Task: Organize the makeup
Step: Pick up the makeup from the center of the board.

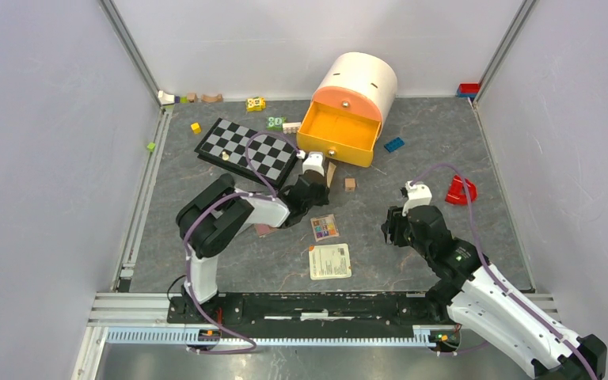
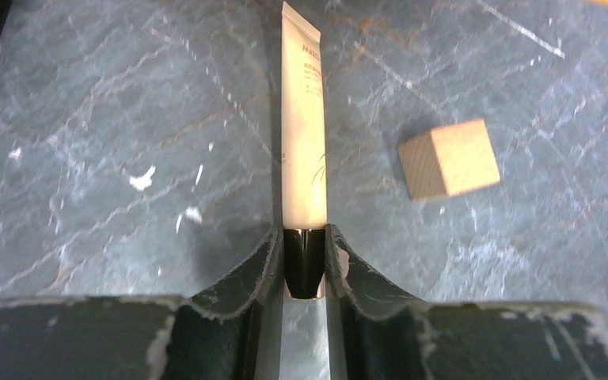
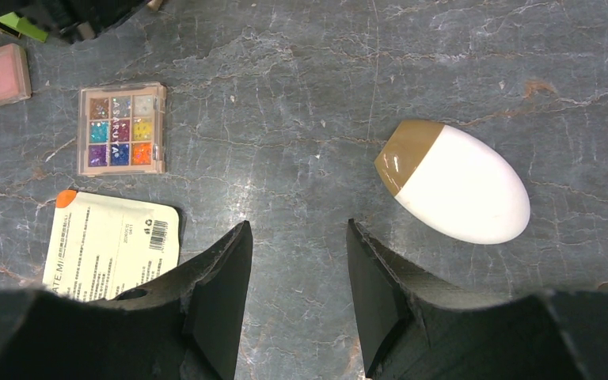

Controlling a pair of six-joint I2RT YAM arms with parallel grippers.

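Tube point(image 2: 304, 134), cream, black cap, clamped in left hand point(image 2: 302, 236); right hand point(image 3: 297, 231) apart.

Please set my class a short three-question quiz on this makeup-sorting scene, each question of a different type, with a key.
1. True or false: the left gripper is closed on the black cap of the tube.
2. Next to the right gripper, the white egg-shaped sponge is: A held in it; B on the table, apart from it; C lying on the tube.
3. Fill in: the orange drawer stands ____.
Key: 1 true; 2 B; 3 open.
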